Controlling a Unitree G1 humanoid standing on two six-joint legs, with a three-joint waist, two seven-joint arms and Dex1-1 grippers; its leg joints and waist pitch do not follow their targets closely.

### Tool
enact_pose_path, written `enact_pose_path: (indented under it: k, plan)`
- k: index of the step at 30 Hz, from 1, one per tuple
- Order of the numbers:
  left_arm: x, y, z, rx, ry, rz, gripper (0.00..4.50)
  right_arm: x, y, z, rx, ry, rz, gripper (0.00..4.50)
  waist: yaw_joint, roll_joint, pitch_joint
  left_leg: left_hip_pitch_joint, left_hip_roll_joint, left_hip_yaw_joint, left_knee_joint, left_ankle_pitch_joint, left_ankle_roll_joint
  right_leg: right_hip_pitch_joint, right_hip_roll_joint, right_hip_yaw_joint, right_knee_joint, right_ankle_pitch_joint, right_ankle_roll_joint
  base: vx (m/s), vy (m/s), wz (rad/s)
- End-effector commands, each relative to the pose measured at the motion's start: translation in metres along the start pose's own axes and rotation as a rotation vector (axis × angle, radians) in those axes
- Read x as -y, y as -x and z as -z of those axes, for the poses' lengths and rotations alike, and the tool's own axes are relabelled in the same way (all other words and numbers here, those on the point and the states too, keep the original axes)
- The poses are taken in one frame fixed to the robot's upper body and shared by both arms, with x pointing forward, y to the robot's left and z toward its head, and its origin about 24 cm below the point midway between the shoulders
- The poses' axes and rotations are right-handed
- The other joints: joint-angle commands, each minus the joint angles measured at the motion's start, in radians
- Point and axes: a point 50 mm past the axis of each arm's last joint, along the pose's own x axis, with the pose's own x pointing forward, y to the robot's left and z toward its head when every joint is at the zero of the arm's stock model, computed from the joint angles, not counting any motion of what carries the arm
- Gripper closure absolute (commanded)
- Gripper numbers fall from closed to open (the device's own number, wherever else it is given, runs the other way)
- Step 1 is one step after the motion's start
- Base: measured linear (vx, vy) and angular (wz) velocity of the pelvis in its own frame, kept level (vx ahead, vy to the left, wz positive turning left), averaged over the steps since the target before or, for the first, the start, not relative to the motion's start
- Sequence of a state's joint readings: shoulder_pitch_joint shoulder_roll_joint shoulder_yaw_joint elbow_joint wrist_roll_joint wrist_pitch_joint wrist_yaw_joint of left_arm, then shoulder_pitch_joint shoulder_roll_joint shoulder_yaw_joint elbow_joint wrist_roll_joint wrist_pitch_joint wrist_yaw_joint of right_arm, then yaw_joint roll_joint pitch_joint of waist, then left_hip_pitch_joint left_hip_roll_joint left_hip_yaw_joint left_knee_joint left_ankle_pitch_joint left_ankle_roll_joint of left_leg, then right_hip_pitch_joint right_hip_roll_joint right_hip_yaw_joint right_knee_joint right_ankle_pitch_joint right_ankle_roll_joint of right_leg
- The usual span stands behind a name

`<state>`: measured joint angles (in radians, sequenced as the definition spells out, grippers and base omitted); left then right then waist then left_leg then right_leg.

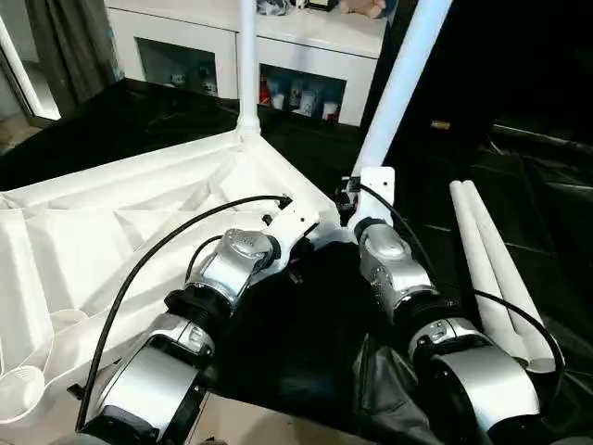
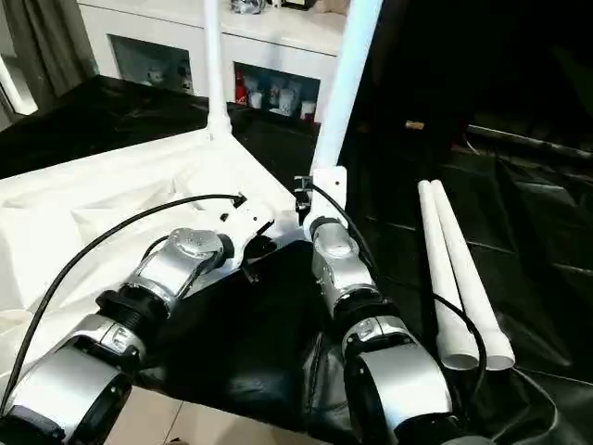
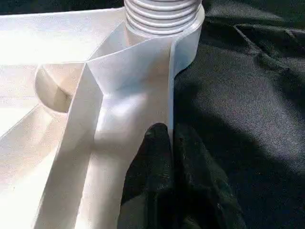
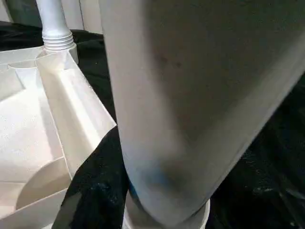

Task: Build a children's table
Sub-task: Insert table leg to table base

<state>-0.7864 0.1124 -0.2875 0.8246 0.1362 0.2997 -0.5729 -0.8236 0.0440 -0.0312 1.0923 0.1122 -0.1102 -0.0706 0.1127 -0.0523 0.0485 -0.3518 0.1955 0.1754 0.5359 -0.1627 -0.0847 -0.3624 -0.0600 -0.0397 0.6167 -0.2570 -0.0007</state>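
The children's table top (image 1: 93,222) lies upside down, white, with its ribbed underside up. One white leg (image 1: 246,56) stands upright in the far corner socket (image 3: 162,19). My left gripper (image 3: 169,143) is shut on the top's thin rim wall beside the near right corner, one black finger (image 3: 147,181) on each side. A second leg (image 1: 400,79) leans up and to the right, and my right gripper (image 1: 361,199) is shut around its lower end beside the top's right edge. That leg (image 4: 190,95) looms close in the right wrist view, hiding one finger.
Two more white legs (image 1: 486,260) lie side by side on the black cloth (image 1: 278,343) to the right. A white cabinet (image 1: 306,56) with glass-fronted shelves stands behind the table top. A round socket (image 1: 23,385) shows at the top's near left corner.
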Motion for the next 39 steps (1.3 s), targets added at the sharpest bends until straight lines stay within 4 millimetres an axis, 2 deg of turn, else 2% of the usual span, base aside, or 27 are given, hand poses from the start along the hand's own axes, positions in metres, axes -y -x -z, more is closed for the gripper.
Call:
enact_pose_path:
  k: [1,2,3,4,6,7,9,10,11,12,13,14,15,16,17,19,22,23,25,29,32,39]
  plan:
    - [-0.011,0.006,-0.005,0.029,-0.046,-0.06,4.5,-0.001,0.023,0.076,-0.343,0.001,-0.05,2.62,-0.006,0.012,-0.02,0.011,0.041,-0.025,-0.077,-0.413,-0.026,-0.008,-0.087,0.052,-0.113,-0.357,-0.079,0.0,0.0,0.0]
    - [-0.01,0.012,-0.006,0.053,-0.105,0.035,4.5,0.001,0.019,0.068,-0.34,0.038,-0.152,2.62,-0.006,0.012,-0.019,0.008,0.042,-0.025,-0.079,-0.404,-0.021,-0.007,-0.088,0.052,-0.114,-0.345,-0.081,0.0,0.0,0.0]
    - [-0.009,0.016,-0.006,0.058,-0.123,0.071,4.5,0.002,0.018,0.066,-0.348,0.041,-0.197,2.62,-0.008,0.017,-0.021,0.002,0.043,-0.027,-0.08,-0.396,-0.016,-0.002,-0.088,0.051,-0.111,-0.335,-0.086,0.0,0.0,0.0]
    - [-0.009,0.017,-0.006,0.059,-0.132,0.088,4.5,0.002,0.018,0.065,-0.351,0.043,-0.218,2.62,-0.008,0.014,-0.024,0.001,0.046,-0.028,-0.079,-0.381,-0.013,0.002,-0.089,0.05,-0.109,-0.315,-0.09,0.0,0.0,0.0]
    - [-0.01,0.035,-0.001,0.079,-0.209,0.234,4.5,0.009,0.017,0.054,-0.385,0.085,-0.403,2.62,-0.023,0.02,-0.03,-0.017,0.043,-0.027,-0.076,-0.274,-0.007,0.018,-0.081,0.044,-0.089,-0.146,-0.126,0.0,0.0,0.0]
    - [-0.01,0.04,0.0,0.087,-0.233,0.277,4.5,0.011,0.017,0.051,-0.392,0.104,-0.451,2.62,-0.024,0.022,-0.033,-0.017,0.042,-0.028,-0.074,-0.256,-0.002,0.023,-0.08,0.041,-0.087,-0.109,-0.134,0.0,0.0,0.0]
    - [-0.012,0.051,0.004,0.075,-0.257,0.338,4.5,0.017,0.017,0.046,-0.408,0.138,-0.535,2.62,-0.032,0.022,-0.042,-0.014,0.042,-0.019,-0.056,-0.14,0.016,0.028,-0.076,0.04,-0.064,0.127,-0.185,0.057,-0.013,-0.08]
    - [-0.013,0.056,0.005,0.078,-0.283,0.363,4.5,0.021,0.018,0.043,-0.424,0.141,-0.576,2.62,-0.033,0.026,-0.041,-0.013,0.041,-0.018,-0.054,-0.115,0.02,0.028,-0.073,0.039,-0.06,0.179,-0.196,0.074,-0.013,-0.02]
    - [-0.014,0.064,0.007,0.081,-0.302,0.409,4.5,0.026,0.02,0.04,-0.45,0.144,-0.634,2.62,-0.035,0.021,-0.047,-0.007,0.038,-0.013,-0.044,-0.068,0.037,0.032,-0.068,0.039,-0.053,0.285,-0.217,0.06,-0.006,-0.01]
    - [-0.015,0.071,0.009,0.076,-0.3,0.444,4.5,0.032,0.021,0.036,-0.475,0.155,-0.682,2.62,-0.036,0.023,-0.05,-0.009,0.036,-0.014,-0.04,-0.039,0.043,0.038,-0.066,0.037,-0.044,0.346,-0.228,0.06,-0.006,-0.01]
    - [-0.016,0.075,0.009,0.074,-0.311,0.462,4.5,0.035,0.022,0.034,-0.487,0.171,-0.71,2.62,-0.038,0.016,-0.052,-0.008,0.037,-0.008,-0.032,0.02,0.061,0.04,-0.055,0.032,-0.033,0.483,-0.244,0.0,0.0,0.0]
    - [-0.016,0.077,0.009,0.074,-0.319,0.467,4.5,0.036,0.022,0.034,-0.49,0.179,-0.719,2.62,-0.036,0.019,-0.052,-0.006,0.038,-0.007,-0.03,0.028,0.064,0.037,-0.054,0.03,-0.031,0.503,-0.248,0.0,0.0,0.0]
    - [-0.017,0.08,0.01,0.071,-0.338,0.473,4.5,0.039,0.023,0.032,-0.498,0.198,-0.739,2.62,-0.035,0.019,-0.053,-0.004,0.04,-0.005,-0.029,0.033,0.066,0.037,-0.057,0.03,-0.028,0.515,-0.258,0.0,0.0,0.0]
    - [-0.024,0.087,0.01,0.063,-0.376,0.461,4.5,0.046,0.026,0.029,-0.511,0.251,-0.807,2.62,-0.034,0.006,-0.053,-0.004,0.041,-0.003,-0.029,0.021,0.067,0.04,-0.058,0.03,-0.03,0.491,-0.262,0.0,0.0,0.0]
    - [-0.024,0.087,0.01,0.063,-0.376,0.461,4.5,0.046,0.026,0.029,-0.511,0.251,-0.807,2.62,-0.031,0.008,-0.052,-0.003,0.041,-0.002,-0.03,0.006,0.065,0.039,-0.059,0.03,-0.032,0.467,-0.261,0.0,0.0,0.0]
    - [-0.027,0.092,0.01,0.07,-0.383,0.461,4.5,0.051,0.03,0.026,-0.521,0.277,-0.894,2.62,-0.023,0.005,-0.047,0.001,0.046,-0.001,-0.034,-0.053,0.053,0.035,-0.064,0.033,-0.04,0.356,-0.259,0.0,0.0,0.0]
    - [-0.029,0.099,0.011,0.086,-0.388,0.481,4.5,0.055,0.038,0.026,-0.521,0.316,-1.002,2.62,-0.015,0.007,-0.042,0.005,0.051,-0.001,-0.038,-0.109,0.035,0.031,-0.069,0.035,-0.048,0.245,-0.249,0.0,0.0,0.0]
    - [-0.029,0.101,0.012,0.083,-0.389,0.482,4.5,0.057,0.04,0.027,-0.521,0.34,-1.022,2.62,-0.008,0.009,-0.04,0.01,0.053,0.0,-0.041,-0.131,0.023,0.026,-0.069,0.036,-0.051,0.185,-0.247,0.0,0.0,0.0]
    - [-0.029,0.103,0.013,0.086,-0.398,0.488,4.5,0.057,0.044,0.031,-0.524,0.35,-1.059,2.62,-0.006,0.008,-0.039,0.008,0.054,-0.001,-0.044,-0.134,0.01,0.025,-0.072,0.037,-0.052,0.151,-0.243,0.0,0.0,0.0]
    - [-0.027,0.106,0.015,0.103,-0.398,0.523,4.5,0.057,0.05,0.038,-0.539,0.344,-1.114,2.62,-0.004,0.009,-0.038,0.011,0.052,-0.001,-0.044,-0.149,-0.007,0.023,-0.07,0.037,-0.052,0.14,-0.245,0.0,0.0,0.0]
    - [-0.027,0.109,0.019,0.088,-0.402,0.545,4.5,0.057,0.052,0.04,-0.541,0.341,-1.128,2.62,-0.005,0.007,-0.038,0.012,0.051,-0.002,-0.045,-0.153,-0.006,0.024,-0.071,0.037,-0.052,0.136,-0.247,0.0,0.0,0.0]
    - [-0.029,0.109,0.021,0.083,-0.406,0.524,4.5,0.055,0.054,0.048,-0.498,0.332,-1.094,2.62,-0.002,0.008,-0.043,0.01,0.048,-0.003,-0.04,-0.121,-0.003,0.029,-0.07,0.036,-0.046,0.19,-0.249,0.0,0.0,0.0]
